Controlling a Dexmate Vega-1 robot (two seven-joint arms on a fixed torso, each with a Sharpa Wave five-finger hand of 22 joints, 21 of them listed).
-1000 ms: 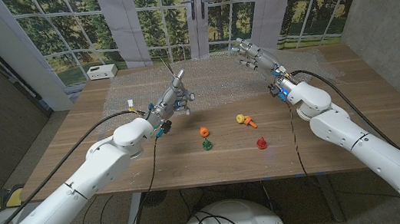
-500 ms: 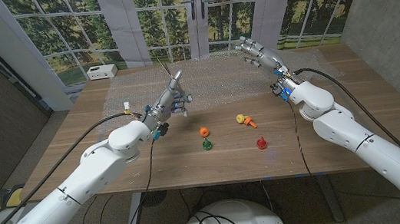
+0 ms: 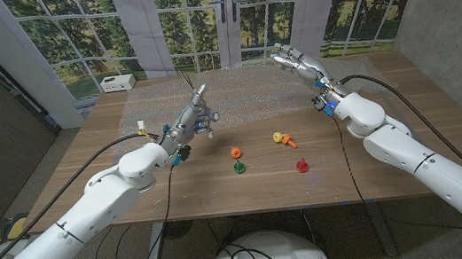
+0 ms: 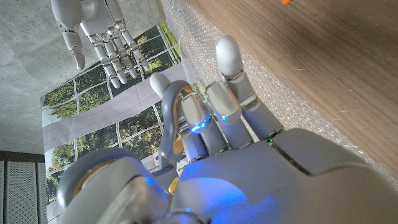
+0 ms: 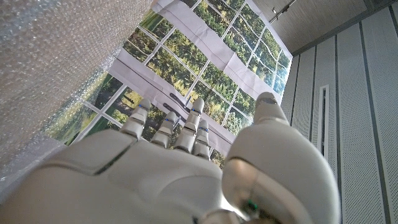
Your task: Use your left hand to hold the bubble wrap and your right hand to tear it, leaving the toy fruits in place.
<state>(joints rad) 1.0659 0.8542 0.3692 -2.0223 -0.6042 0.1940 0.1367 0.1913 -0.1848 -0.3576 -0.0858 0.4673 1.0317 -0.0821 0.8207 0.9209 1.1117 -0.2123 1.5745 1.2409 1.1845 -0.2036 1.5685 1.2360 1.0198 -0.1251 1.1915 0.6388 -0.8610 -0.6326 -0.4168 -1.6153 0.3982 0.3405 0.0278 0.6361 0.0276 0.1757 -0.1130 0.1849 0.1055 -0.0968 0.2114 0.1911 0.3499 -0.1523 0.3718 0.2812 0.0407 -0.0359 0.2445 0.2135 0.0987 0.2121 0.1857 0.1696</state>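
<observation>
My left hand [image 3: 196, 119] hovers above the bubble wrap [image 3: 236, 97] spread along the far side of the table [image 3: 131, 187], fingers curled and holding scissors. My right hand [image 3: 296, 61] hangs over the wrap's far end, fingers spread. Toy fruits [image 3: 236, 152] sit nearer, on bare wood.

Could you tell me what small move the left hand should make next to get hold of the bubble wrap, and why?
Probably lower the left hand a little onto the bubble wrap and close its fingers on the near edge. In the head view it hovers at that edge with scissors in its fingers, and the right hand is raised and open over the far side, so no tear can start until the sheet is held.
</observation>
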